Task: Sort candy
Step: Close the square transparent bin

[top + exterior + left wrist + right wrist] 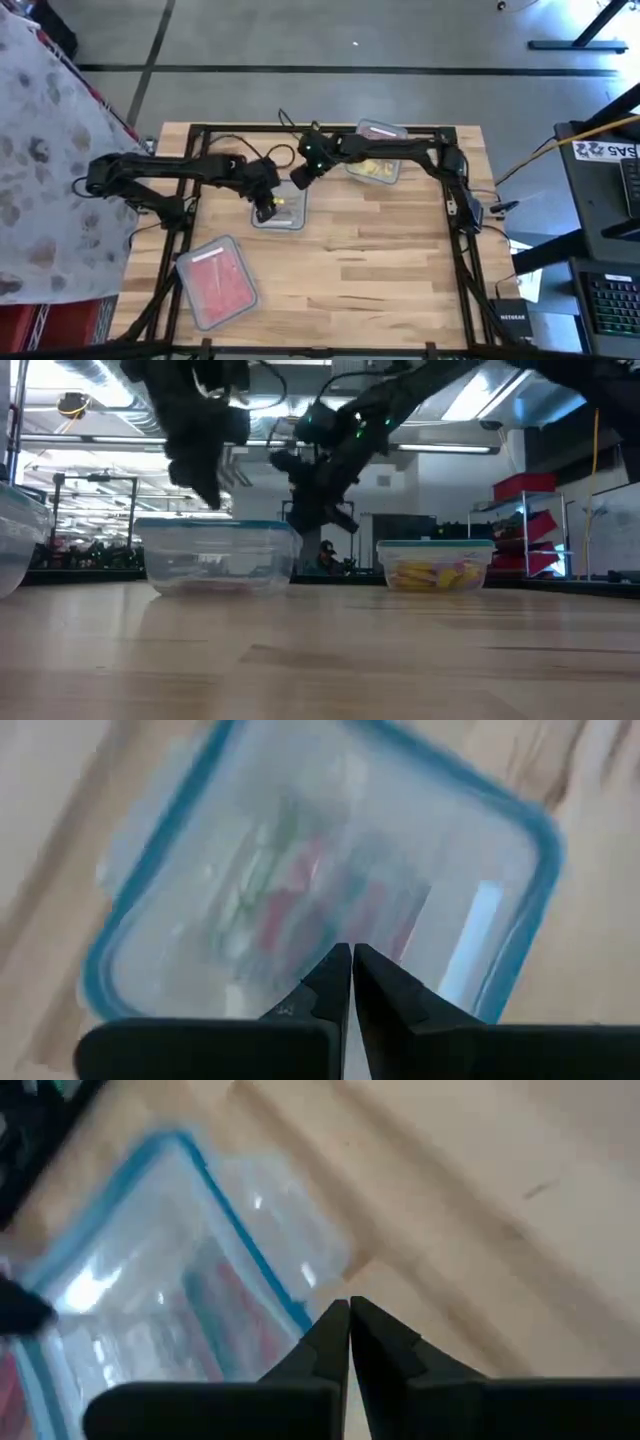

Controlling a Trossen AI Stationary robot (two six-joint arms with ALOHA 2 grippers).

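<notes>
The place looked like a robotics lab or workshop inside an industrial hall. The low view showed exposed ceiling ducts (100, 380), long strip lights (480, 395) and metal shelving (525, 525) with red bins against the far wall. From above, a butcher-block table (370, 250) with a black frame (200, 130) stood on a grey concrete floor (300, 30) marked with a dark line. A desk (600, 200) beside it carried a keyboard (612, 300), and a yellow cable (560, 145) ran across.
</notes>
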